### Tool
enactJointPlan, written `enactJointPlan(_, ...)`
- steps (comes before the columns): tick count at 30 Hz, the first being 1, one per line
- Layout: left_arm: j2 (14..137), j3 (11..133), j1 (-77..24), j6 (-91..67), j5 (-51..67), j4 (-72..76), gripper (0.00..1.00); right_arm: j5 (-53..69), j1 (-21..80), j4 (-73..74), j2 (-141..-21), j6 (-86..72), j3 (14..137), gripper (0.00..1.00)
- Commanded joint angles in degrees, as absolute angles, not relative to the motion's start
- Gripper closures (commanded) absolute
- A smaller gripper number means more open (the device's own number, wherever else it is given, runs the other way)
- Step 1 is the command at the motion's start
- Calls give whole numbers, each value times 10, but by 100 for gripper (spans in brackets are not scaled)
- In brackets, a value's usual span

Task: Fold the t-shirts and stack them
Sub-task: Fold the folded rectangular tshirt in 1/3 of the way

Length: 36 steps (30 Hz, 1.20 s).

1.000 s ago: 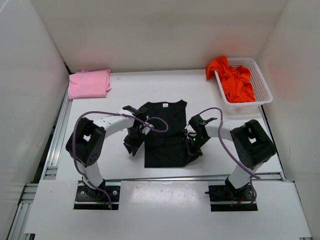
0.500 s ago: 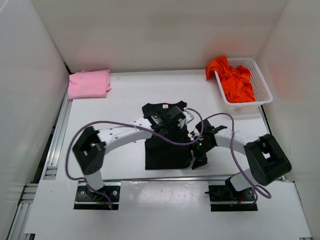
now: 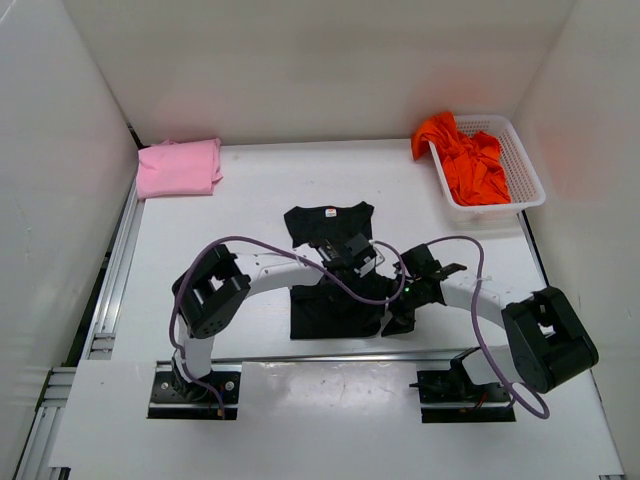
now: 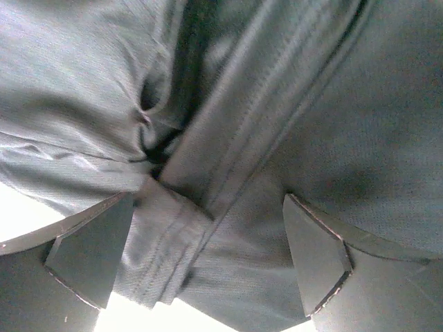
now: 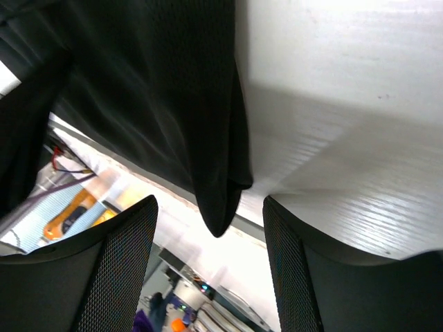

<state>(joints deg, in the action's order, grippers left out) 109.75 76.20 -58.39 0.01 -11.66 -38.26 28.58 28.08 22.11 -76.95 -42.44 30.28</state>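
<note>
The black t-shirt (image 3: 325,312) lies flat mid-table, collar toward the back. My left arm reaches across it, and the left gripper (image 3: 352,252) hovers over its right half. In the left wrist view the left gripper (image 4: 201,266) is open, its fingers (image 4: 90,256) set wide over the shirt's creased black fabric (image 4: 277,138), gripping nothing. My right gripper (image 3: 402,303) sits at the shirt's lower right edge. That gripper (image 5: 211,270) is open in the right wrist view, with a loose corner of the black t-shirt (image 5: 218,200) between the fingers. The pink t-shirt (image 3: 178,167) lies folded at back left. The orange-red t-shirt (image 3: 468,160) is bunched in the basket.
The white mesh basket (image 3: 527,178) stands at back right against the side wall. White walls close in the table (image 3: 240,210) on three sides, and a rail runs along its left edge. Purple cables loop over both arms.
Both grippers have opened wider. The left arm swept from the shirt's left edge across to its right half. The right gripper stayed almost in place.
</note>
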Motion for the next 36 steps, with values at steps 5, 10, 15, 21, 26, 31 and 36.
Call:
enactJointPlan(5,1092,775,-598,0,-187,-371,0,252,277,177,-784,-444,287,32)
enactJointPlan(10,1092,770,-598,0,-207,-371,0,252,277,171,-795,-444,282,46)
enactJointPlan(15,1098,765,-598,0,-226,-371,0,252,277,165,-795,-444,272,74)
enactJointPlan(21,1109,784,-577,0,-237,-371,0,258,277,165,-795,-444,266,89)
enactJointPlan(26,1114,823,-552,0,-243,-371,0,258,277,165,-795,-444,261,92)
enactJointPlan(31,1125,855,-538,0,-254,-371,0,264,277,160,-795,-444,261,94)
enactJointPlan(36,1136,880,-509,0,-259,-371,0,264,277,160,-795,-444,261,95)
